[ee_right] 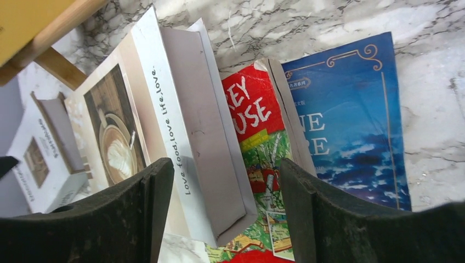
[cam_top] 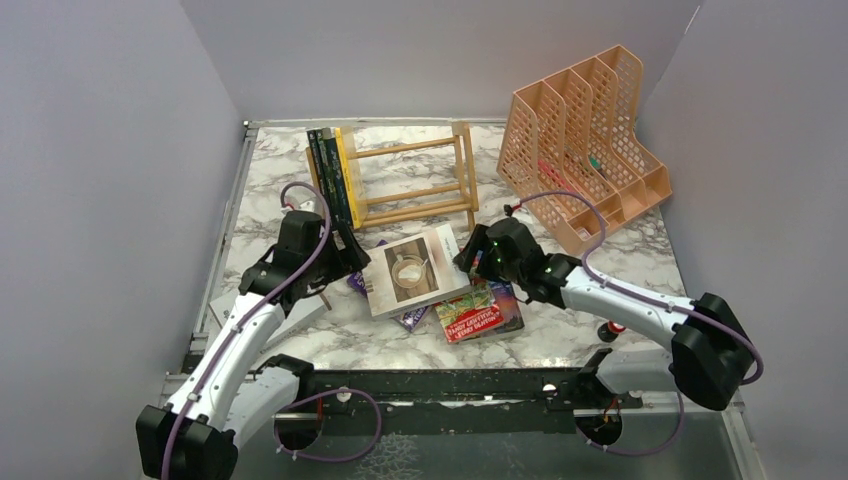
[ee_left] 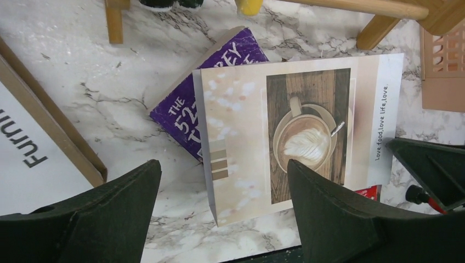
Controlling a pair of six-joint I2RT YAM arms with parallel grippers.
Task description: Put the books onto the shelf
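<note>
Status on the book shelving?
Left gripper and right gripper: jaws open, empty. Shelf holds a few upright books; coffee-cover book lies flat, overlapping purple book and red book.

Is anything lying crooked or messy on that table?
Yes. A few books stand neatly at the left end of the wooden shelf, but others lie in a skewed heap in front: the coffee-cover book sits aslant over the purple book and the red book, with the blue book beside the red one.

Bright, even light; soft short shadows; mild glare on marble table (ee_right: pixel 329 27); all views fairly sharp.
</note>
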